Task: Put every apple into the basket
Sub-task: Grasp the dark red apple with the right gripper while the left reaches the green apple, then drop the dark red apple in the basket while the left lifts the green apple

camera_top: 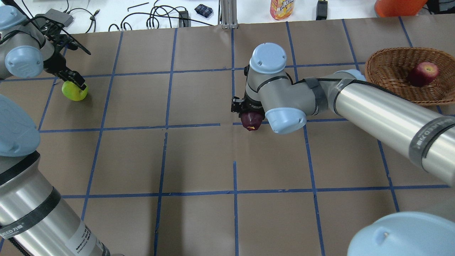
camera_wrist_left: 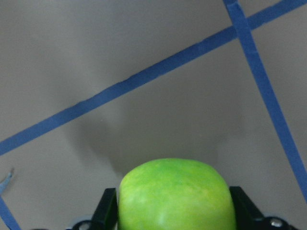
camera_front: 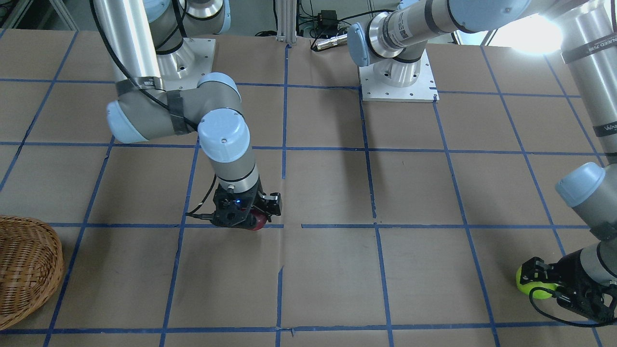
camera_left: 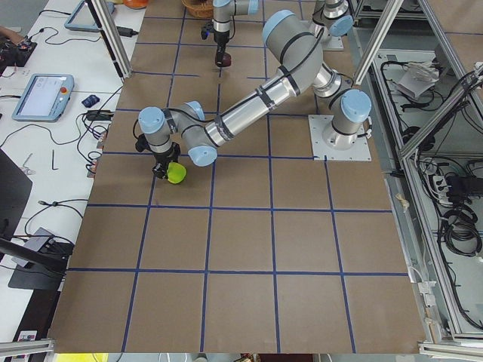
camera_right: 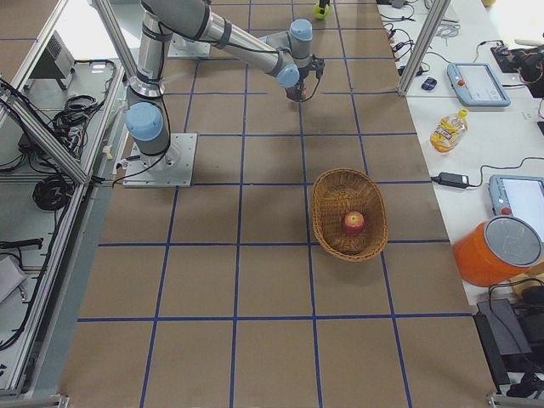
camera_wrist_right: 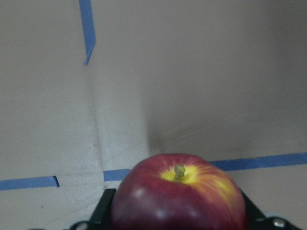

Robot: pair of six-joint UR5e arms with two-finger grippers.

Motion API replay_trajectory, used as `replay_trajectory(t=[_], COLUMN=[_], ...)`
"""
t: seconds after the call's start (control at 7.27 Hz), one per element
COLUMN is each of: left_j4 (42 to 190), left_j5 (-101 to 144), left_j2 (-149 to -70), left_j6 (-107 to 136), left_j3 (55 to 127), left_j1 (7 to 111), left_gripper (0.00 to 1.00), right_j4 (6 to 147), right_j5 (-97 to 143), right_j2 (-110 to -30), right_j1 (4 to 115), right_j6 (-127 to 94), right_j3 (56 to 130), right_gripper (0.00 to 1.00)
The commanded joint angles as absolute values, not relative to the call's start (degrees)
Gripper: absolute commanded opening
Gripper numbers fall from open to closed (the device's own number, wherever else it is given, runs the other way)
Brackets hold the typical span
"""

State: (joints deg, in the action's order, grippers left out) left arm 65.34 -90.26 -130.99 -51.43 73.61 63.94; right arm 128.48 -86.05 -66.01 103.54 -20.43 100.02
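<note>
- Apples: red apple in basket, seen overhead; front cam cuts basket off.
- Maroon apple: right jaws clenched on it, counter centre, per wrist cam.
- Green apple: left jaws clenched on it, counter's left end.

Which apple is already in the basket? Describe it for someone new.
Find the wicker basket at the overhead view's far right. Inside lies a red apple with yellow patches; the green apple and maroon apple are outside it.

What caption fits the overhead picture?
Left gripper holds the green apple, right gripper the dark apple; red apple lies in the basket.
</note>
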Motion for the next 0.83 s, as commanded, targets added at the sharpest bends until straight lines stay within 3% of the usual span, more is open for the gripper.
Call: replay_trajectory(t=[0.0, 0.28, 0.55, 0.69], left_j4=[76.3, 84.1, 84.0, 78.2], left_j5=[-89.8, -85.7, -82.5, -80.6], left_j2=[-127.5, -121.4, -117.2, -117.6], left_j6=[-45.3, -29.9, -6.0, 2.6], left_j3=[71.2, 73.0, 78.0, 80.7], left_j1=[66.0, 76.1, 91.1, 99.1], left_gripper=[0.09, 0.08, 0.08, 0.08], right_j4=[107.2, 101.3, 103.6, 113.9], right_j5=[-86.1, -91.5, -91.4, -91.3], right_j2=[-68.4, -67.8, -61.8, -58.3], right_j1=[89.6, 75.6, 63.9, 63.1], right_j6=[-4.5, 15.6, 29.9, 48.0], right_j3=[88.2, 82.5, 80.8, 79.3], right_gripper=[0.32, 0.32, 0.33, 0.52])
